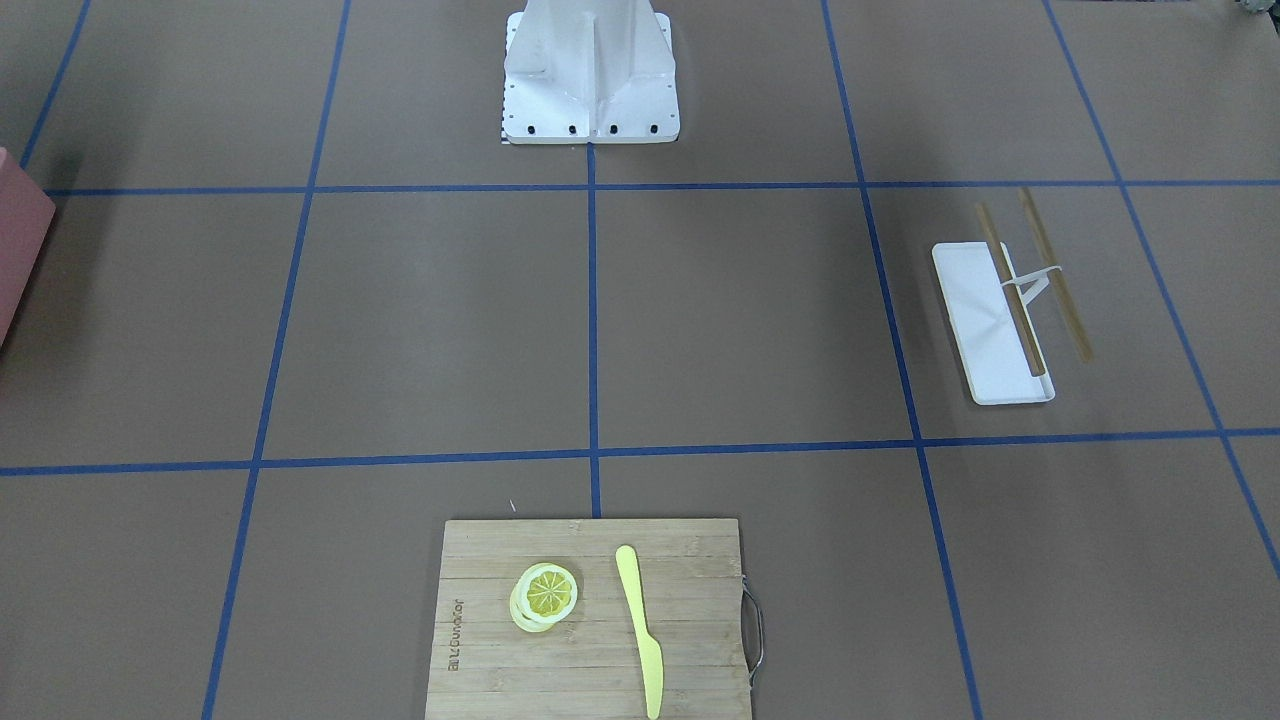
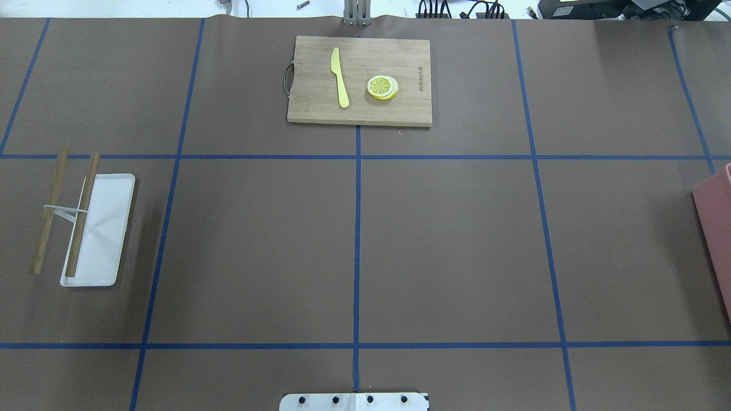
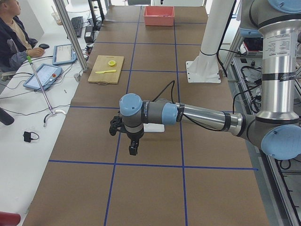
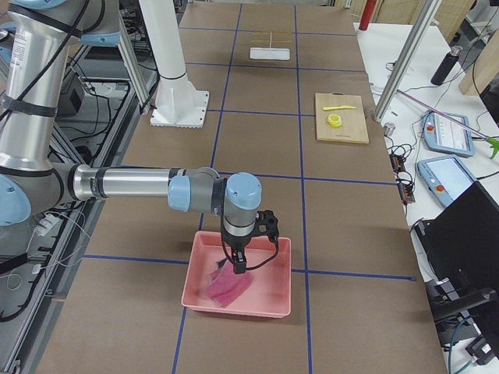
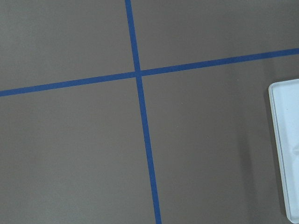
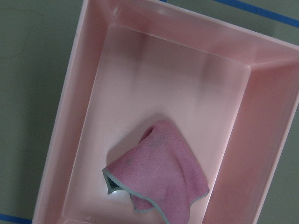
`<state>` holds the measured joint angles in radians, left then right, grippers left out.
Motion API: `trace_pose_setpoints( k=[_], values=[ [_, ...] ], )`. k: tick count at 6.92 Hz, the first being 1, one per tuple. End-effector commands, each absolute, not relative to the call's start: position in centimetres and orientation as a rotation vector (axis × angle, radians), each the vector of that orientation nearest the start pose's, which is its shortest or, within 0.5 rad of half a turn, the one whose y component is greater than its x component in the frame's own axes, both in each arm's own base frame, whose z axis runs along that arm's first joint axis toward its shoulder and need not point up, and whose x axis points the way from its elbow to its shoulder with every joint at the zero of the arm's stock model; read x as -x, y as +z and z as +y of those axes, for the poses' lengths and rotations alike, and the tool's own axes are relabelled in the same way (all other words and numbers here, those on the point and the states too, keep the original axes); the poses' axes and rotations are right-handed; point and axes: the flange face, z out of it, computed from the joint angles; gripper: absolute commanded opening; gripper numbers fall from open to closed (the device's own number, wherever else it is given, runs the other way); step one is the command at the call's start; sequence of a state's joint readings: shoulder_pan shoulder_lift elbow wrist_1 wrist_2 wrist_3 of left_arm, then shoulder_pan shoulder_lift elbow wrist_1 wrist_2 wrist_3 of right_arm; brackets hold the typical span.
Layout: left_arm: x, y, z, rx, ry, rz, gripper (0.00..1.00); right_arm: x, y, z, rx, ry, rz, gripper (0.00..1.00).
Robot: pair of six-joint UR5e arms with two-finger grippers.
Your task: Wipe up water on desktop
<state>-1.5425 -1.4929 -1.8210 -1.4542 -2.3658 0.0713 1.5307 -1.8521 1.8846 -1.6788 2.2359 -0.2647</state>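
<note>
The desktop is a matte brown surface crossed by blue tape lines; I see no water on it in any view. A pink cloth lies crumpled in a pink bin at the table's right end. My right gripper hangs just above the cloth inside the bin; I cannot tell whether it is open or shut. My left gripper hovers over the bare desktop beside the white tray; I cannot tell its state either. No fingers show in either wrist view.
A white tray with two wooden sticks across it lies on the left. A bamboo cutting board at the far edge holds a yellow knife and lemon slices. The pink bin's edge shows at the right.
</note>
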Motion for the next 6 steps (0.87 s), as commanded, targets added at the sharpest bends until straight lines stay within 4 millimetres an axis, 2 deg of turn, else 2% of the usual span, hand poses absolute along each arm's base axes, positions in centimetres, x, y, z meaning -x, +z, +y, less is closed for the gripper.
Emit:
trace_pose_setpoints(
  k=[1,4,5,6],
  values=[
    [6.0,59.1,-44.6,-0.07,0.089,0.814,0.98,-5.7,63.9,-37.1,-0.015,-0.271,-0.673,1.0],
    [5.9,61.9,-42.8,-0.016,0.071,0.816,0.98,-5.9,63.9,-37.0,-0.019,-0.257,-0.698,1.0],
    [5.9,63.4,-43.3,0.01,0.062,0.819,0.98,-6.1,63.3,-37.4,-0.039,-0.261,-0.691,1.0],
    [5.9,63.3,-43.5,0.004,0.06,0.814,0.98,-6.1,62.9,-37.4,-0.047,-0.264,-0.69,1.0]
  ],
)
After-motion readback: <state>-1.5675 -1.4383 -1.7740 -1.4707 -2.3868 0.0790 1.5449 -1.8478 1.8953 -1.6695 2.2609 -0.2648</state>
